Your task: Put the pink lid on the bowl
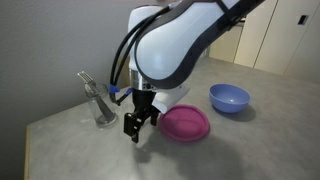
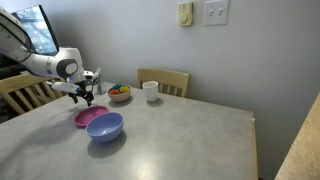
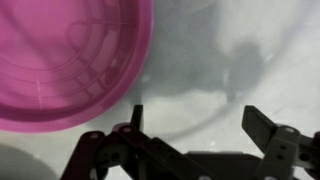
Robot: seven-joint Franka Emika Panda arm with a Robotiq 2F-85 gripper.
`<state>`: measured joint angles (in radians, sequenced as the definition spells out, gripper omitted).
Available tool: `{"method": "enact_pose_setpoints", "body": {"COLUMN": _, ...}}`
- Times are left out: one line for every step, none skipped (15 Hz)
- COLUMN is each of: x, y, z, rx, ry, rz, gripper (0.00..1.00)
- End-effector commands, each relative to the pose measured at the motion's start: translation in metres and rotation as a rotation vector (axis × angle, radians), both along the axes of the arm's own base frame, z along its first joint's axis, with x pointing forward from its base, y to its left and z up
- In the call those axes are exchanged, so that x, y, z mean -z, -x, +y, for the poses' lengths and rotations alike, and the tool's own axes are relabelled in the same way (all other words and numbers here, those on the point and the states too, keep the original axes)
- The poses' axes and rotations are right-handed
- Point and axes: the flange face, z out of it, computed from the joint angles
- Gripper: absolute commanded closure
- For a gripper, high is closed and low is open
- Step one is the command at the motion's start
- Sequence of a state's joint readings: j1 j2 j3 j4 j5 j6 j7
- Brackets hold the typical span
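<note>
One gripper, jaws spread and empty, hangs just beside the pink lid, which lies flat on the worktop, apparently lining up a rim grasp, while the bowl stands uncovered beyond it.

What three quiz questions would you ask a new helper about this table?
1. True or false: the pink lid already sits on the blue bowl.
2. What does the gripper hold? A) the pink lid B) the blue bowl C) nothing
3. Fill in: in the wrist view, the jaws stand ___.
Key: 1 false, the lid lies on the table beside the bowl. 2 C. 3 open.
</note>
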<state>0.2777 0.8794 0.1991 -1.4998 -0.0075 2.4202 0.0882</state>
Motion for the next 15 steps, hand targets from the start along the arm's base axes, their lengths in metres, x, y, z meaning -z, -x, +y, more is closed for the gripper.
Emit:
{"method": "enact_pose_setpoints", "body": {"x": -0.001, "y": 0.022, "z": -0.006, "rx": 0.008, "ry": -0.094, "rz": 0.044, "gripper": 0.00}}
{"method": "enact_pose_setpoints", "body": {"x": -0.001, "y": 0.024, "z": -0.007, "rx": 0.015, "ry": -0.100, "rz": 0.058, "gripper": 0.00}}
{"method": "enact_pose_setpoints", "body": {"x": -0.003, "y": 0.027, "z": -0.008, "rx": 0.027, "ry": -0.093, "rz": 0.073, "gripper": 0.00}}
{"method": "enact_pose_setpoints", "body": {"x": -0.009, "y": 0.030, "z": -0.010, "rx": 0.046, "ry": -0.070, "rz": 0.084, "gripper": 0.00}}
{"method": "enact_pose_setpoints", "body": {"x": -0.014, "y": 0.033, "z": -0.011, "rx": 0.060, "ry": -0.051, "rz": 0.090, "gripper": 0.00}}
{"method": "enact_pose_setpoints", "body": {"x": -0.023, "y": 0.037, "z": -0.011, "rx": 0.072, "ry": -0.029, "rz": 0.090, "gripper": 0.00}}
{"method": "enact_pose_setpoints", "body": {"x": -0.031, "y": 0.038, "z": -0.011, "rx": 0.082, "ry": -0.014, "rz": 0.090, "gripper": 0.00}}
{"method": "enact_pose_setpoints", "body": {"x": -0.039, "y": 0.040, "z": -0.010, "rx": 0.089, "ry": 0.000, "rz": 0.093, "gripper": 0.00}}
{"method": "enact_pose_setpoints", "body": {"x": -0.046, "y": 0.042, "z": -0.010, "rx": 0.095, "ry": 0.008, "rz": 0.095, "gripper": 0.00}}
{"method": "enact_pose_setpoints", "body": {"x": -0.052, "y": 0.045, "z": -0.011, "rx": 0.107, "ry": 0.015, "rz": 0.110, "gripper": 0.00}}
{"method": "enact_pose_setpoints", "body": {"x": -0.056, "y": 0.048, "z": -0.012, "rx": 0.127, "ry": 0.026, "rz": 0.129, "gripper": 0.00}}
{"method": "enact_pose_setpoints", "body": {"x": -0.059, "y": 0.052, "z": -0.014, "rx": 0.150, "ry": 0.039, "rz": 0.149, "gripper": 0.00}}
{"method": "enact_pose_setpoints", "body": {"x": -0.059, "y": 0.057, "z": -0.018, "rx": 0.183, "ry": 0.058, "rz": 0.172, "gripper": 0.00}}
{"method": "enact_pose_setpoints", "body": {"x": -0.058, "y": 0.060, "z": -0.021, "rx": 0.206, "ry": 0.073, "rz": 0.188, "gripper": 0.00}}
{"method": "enact_pose_setpoints", "body": {"x": -0.053, "y": 0.061, "z": -0.026, "rx": 0.223, "ry": 0.088, "rz": 0.203, "gripper": 0.00}}
